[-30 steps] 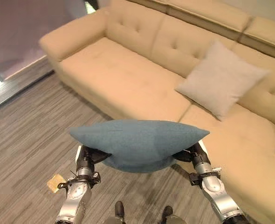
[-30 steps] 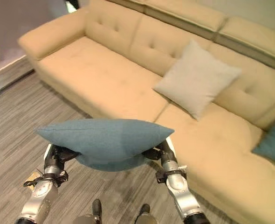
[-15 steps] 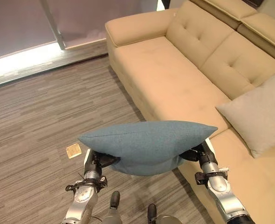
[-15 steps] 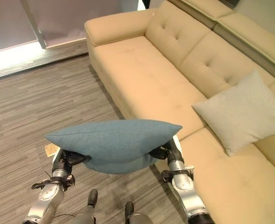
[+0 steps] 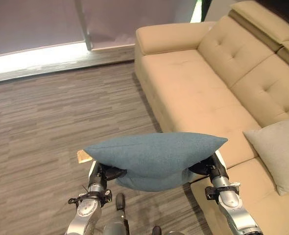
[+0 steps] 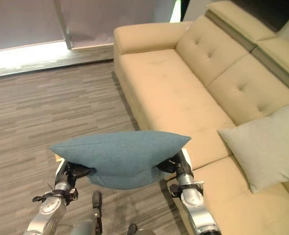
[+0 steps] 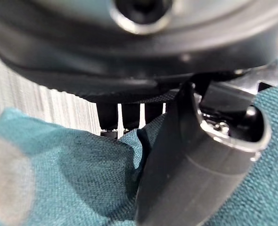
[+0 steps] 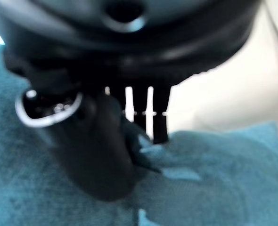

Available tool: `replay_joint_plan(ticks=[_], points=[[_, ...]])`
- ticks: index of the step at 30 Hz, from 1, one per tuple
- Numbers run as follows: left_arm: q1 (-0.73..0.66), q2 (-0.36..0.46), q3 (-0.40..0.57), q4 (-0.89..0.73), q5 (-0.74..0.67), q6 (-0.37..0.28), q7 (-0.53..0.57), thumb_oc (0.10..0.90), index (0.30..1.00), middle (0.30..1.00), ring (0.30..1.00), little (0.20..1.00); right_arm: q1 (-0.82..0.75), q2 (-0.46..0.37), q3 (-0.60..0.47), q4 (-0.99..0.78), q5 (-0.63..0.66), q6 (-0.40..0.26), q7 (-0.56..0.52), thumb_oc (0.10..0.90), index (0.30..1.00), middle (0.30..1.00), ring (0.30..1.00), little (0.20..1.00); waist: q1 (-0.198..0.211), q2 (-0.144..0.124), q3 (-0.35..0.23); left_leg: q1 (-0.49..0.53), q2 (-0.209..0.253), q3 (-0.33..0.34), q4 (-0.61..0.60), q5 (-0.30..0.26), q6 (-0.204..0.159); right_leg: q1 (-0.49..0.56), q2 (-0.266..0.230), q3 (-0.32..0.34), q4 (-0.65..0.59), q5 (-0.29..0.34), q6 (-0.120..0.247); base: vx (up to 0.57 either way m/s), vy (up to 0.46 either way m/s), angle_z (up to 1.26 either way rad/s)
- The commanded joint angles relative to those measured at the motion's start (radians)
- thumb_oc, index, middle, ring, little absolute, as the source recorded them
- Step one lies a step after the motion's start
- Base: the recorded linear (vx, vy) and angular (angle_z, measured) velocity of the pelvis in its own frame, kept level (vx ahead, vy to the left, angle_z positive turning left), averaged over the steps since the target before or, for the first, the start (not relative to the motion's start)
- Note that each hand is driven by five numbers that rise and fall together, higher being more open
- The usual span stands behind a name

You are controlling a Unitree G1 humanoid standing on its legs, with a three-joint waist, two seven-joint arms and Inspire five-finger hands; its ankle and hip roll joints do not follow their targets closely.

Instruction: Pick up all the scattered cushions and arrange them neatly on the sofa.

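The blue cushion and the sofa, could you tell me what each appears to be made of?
Blue cushion: woven fabric, matte; the weave's grain shows in the left wrist view, and it dents softly where the left hand and right hand pinch it. Sofa: smooth beige upholstery with button tufting, probably leather or faux leather.

No text, label or number can be read anywhere.

A plain teal-blue cushion with a fine woven texture. A tan, button-tufted sofa carries a pale beige-grey cushion. The floor is grey-brown planking with thin streaks, and a light tan tag lies on it.
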Motion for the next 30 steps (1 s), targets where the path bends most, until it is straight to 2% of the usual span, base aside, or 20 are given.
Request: replay_joint_plan(ticks=[1,2,3,4,6,8,11,14,15,18,20,21,22,23,24,25,26,27,29,30], points=[[-0.112,0.008,-0.022,-0.203,0.018,-0.098,-0.051,0.400,0.300,0.300,0.300,0.300,-0.150,0.036,0.031,-0.141,0.017,-0.134,0.015,0.400,0.300,0.300,0.300,0.300,0.012,-0.008,-0.058,0.058,0.017,0.030,0.007,-0.132,-0.054,-0.052,0.009,0.038,0.039,0.175,0.077,0.09,0.103,-0.09],[-0.112,0.008,-0.022,-0.203,0.018,-0.098,-0.051,0.400,0.300,0.300,0.300,0.300,-0.150,0.036,0.031,-0.141,0.017,-0.134,0.015,0.400,0.300,0.300,0.300,0.300,0.012,-0.008,-0.058,0.058,0.017,0.030,0.007,-0.132,-0.054,-0.052,0.009,0.038,0.039,0.175,0.077,0.10,0.160,-0.14],[-0.133,0.020,-0.033,-0.199,0.026,-0.096,-0.043,0.400,0.300,0.300,0.300,0.300,-0.171,0.036,0.040,-0.137,0.019,-0.132,0.014,0.400,0.300,0.300,0.300,0.300,0.006,0.000,-0.040,0.083,0.020,0.036,0.008,-0.149,-0.037,-0.108,-0.005,0.031,0.165,0.217,0.096,0.10,0.158,-0.17],[-0.140,0.020,-0.038,-0.200,0.035,-0.097,-0.037,0.400,0.300,0.300,0.300,0.300,-0.172,0.039,0.044,-0.134,0.020,-0.133,0.013,0.400,0.300,0.300,0.300,0.300,0.002,0.007,-0.033,0.094,0.023,0.041,0.011,-0.160,-0.031,-0.133,-0.006,0.027,0.213,0.225,0.098,0.17,0.210,-0.12],[-0.141,0.018,-0.043,-0.206,0.049,-0.095,-0.039,0.400,0.300,0.300,0.300,0.300,-0.171,0.036,0.045,-0.134,0.019,-0.131,0.019,0.400,0.300,0.300,0.300,0.300,-0.007,0.012,-0.023,0.128,0.015,0.038,0.010,-0.183,-0.021,-0.177,0.007,0.030,0.238,0.228,0.086,0.26,0.148,0.04],[-0.138,0.009,-0.038,-0.213,0.060,-0.097,-0.043,0.400,0.300,0.300,0.300,0.300,-0.175,0.015,0.055,-0.143,0.018,-0.130,0.035,0.400,0.300,0.300,0.300,0.300,-0.033,0.017,-0.010,0.188,-0.015,0.014,-0.005,-0.230,-0.017,-0.261,0.032,0.008,0.057,0.215,0.059,0.48,0.104,-0.02],[-0.156,-0.003,-0.037,-0.198,0.062,-0.098,-0.045,0.400,0.300,0.300,0.300,0.300,-0.172,0.009,0.054,-0.133,0.025,-0.129,0.043,0.400,0.300,0.300,0.300,0.300,-0.059,0.013,-0.005,0.247,-0.046,-0.013,-0.018,-0.270,-0.024,-0.314,0.044,-0.005,-0.124,0.283,0.076,0.35,0.011,-0.10],[-0.166,-0.011,-0.050,-0.196,0.058,-0.100,-0.061,0.400,0.300,0.300,0.300,0.300,-0.145,0.002,0.038,-0.134,0.024,-0.127,0.040,0.400,0.300,0.300,0.300,0.300,-0.068,0.005,-0.006,0.266,-0.064,-0.041,0.003,-0.298,-0.022,-0.293,0.047,0.027,-0.143,0.295,0.076,0.34,-0.029,0.34],[-0.161,-0.020,-0.061,-0.197,0.067,-0.099,-0.074,0.400,0.300,0.300,0.300,0.300,-0.119,-0.012,0.023,-0.134,0.011,-0.133,0.040,0.400,0.300,0.300,0.300,0.300,-0.080,0.000,-0.019,0.290,-0.073,-0.055,0.035,-0.335,-0.026,-0.277,0.063,0.061,-0.120,0.303,0.057,0.25,-0.035,0.70],[-0.152,-0.024,-0.068,-0.202,0.070,-0.097,-0.084,0.400,0.300,0.300,0.300,0.300,-0.105,-0.030,0.014,-0.132,0.005,-0.136,0.036,0.400,0.300,0.300,0.300,0.300,-0.092,0.005,-0.038,0.308,-0.063,-0.060,0.077,-0.376,-0.041,-0.247,0.065,0.047,-0.120,0.294,0.041,0.38,-0.095,0.64],[-0.139,-0.027,-0.073,-0.201,0.068,-0.090,-0.090,0.400,0.300,0.300,0.300,0.300,-0.074,-0.046,-0.005,-0.128,0.003,-0.136,0.037,0.400,0.300,0.300,0.300,0.300,-0.111,0.007,-0.063,0.284,-0.003,-0.045,0.251,-0.306,-0.109,-0.185,0.090,0.039,-0.130,0.273,0.005,0.43,-0.202,0.24],[-0.138,-0.027,-0.073,-0.202,0.068,-0.090,-0.090,0.400,0.300,0.300,0.300,0.300,-0.073,-0.046,-0.006,-0.128,0.003,-0.136,0.037,0.400,0.300,0.300,0.300,0.300,-0.113,0.009,-0.063,0.278,0.000,-0.048,0.262,-0.311,-0.111,-0.185,0.092,0.036,-0.132,0.273,0.004,0.25,-0.219,0.29],[-0.131,-0.022,-0.073,-0.214,0.064,-0.083,-0.097,0.400,0.300,0.300,0.300,0.300,-0.076,-0.059,-0.011,-0.130,0.003,-0.131,0.033,0.400,0.300,0.300,0.300,0.300,-0.101,-0.010,-0.048,0.191,0.016,-0.057,0.458,-0.244,-0.122,-0.143,0.092,0.035,-0.150,0.265,-0.024,0.20,-0.194,0.39],[-0.132,-0.023,-0.071,-0.214,0.062,-0.083,-0.095,0.400,0.300,0.300,0.300,0.300,-0.076,-0.060,-0.014,-0.128,0.007,-0.133,0.031,0.400,0.300,0.300,0.300,0.300,-0.101,-0.015,-0.045,0.158,0.024,-0.051,0.525,-0.230,-0.122,-0.131,0.094,0.031,-0.157,0.261,-0.032,0.19,-0.190,0.45],[-0.133,-0.023,-0.071,-0.214,0.062,-0.083,-0.095,0.400,0.300,0.300,0.300,0.300,-0.076,-0.059,-0.014,-0.128,0.007,-0.134,0.031,0.400,0.300,0.300,0.300,0.300,-0.102,-0.014,-0.045,0.153,0.026,-0.053,0.532,-0.232,-0.123,-0.133,0.095,0.030,-0.157,0.262,-0.032,0.20,-0.157,0.14],[-0.132,-0.023,-0.070,-0.214,0.052,-0.080,-0.095,0.400,0.300,0.300,0.300,0.300,-0.066,-0.058,-0.022,-0.120,0.024,-0.126,0.029,0.400,0.300,0.300,0.300,0.300,-0.096,-0.028,-0.040,0.097,0.058,-0.011,0.560,-0.234,-0.102,-0.103,0.085,0.019,-0.167,0.240,-0.043,0.22,-0.117,0.07],[-0.130,-0.021,-0.069,-0.218,0.051,-0.075,-0.099,0.400,0.300,0.300,0.300,0.300,-0.063,-0.057,-0.025,-0.118,0.027,-0.123,0.028,0.400,0.300,0.300,0.300,0.300,-0.085,-0.027,-0.033,0.060,0.063,0.002,0.556,-0.266,-0.091,-0.082,0.086,0.022,-0.170,0.225,-0.042,0.22,-0.117,0.08],[-0.130,-0.020,-0.069,-0.218,0.051,-0.075,-0.099,0.400,0.300,0.300,0.300,0.300,-0.064,-0.056,-0.025,-0.118,0.027,-0.123,0.028,0.400,0.300,0.300,0.300,0.300,-0.086,-0.030,-0.036,0.057,0.059,0.003,0.552,-0.260,-0.090,-0.086,0.082,0.022,-0.171,0.227,-0.041,0.15,-0.032,0.22],[-0.123,-0.014,-0.063,-0.221,0.057,-0.071,-0.108,0.400,0.300,0.300,0.300,0.300,-0.060,-0.055,-0.032,-0.114,0.024,-0.121,0.030,0.400,0.300,0.300,0.300,0.300,-0.077,-0.034,-0.036,0.012,0.059,0.020,0.461,-0.281,-0.080,-0.059,0.078,0.032,-0.182,0.207,-0.034,0.21,0.004,-0.07],[-0.120,-0.011,-0.061,-0.227,0.059,-0.070,-0.106,0.400,0.300,0.300,0.300,0.300,-0.059,-0.056,-0.035,-0.119,0.021,-0.123,0.029,0.400,0.300,0.300,0.300,0.300,-0.071,-0.031,-0.031,-0.011,0.065,0.028,0.382,-0.266,-0.080,-0.037,0.080,0.036,-0.188,0.194,-0.029,0.39,0.098,-0.16]])
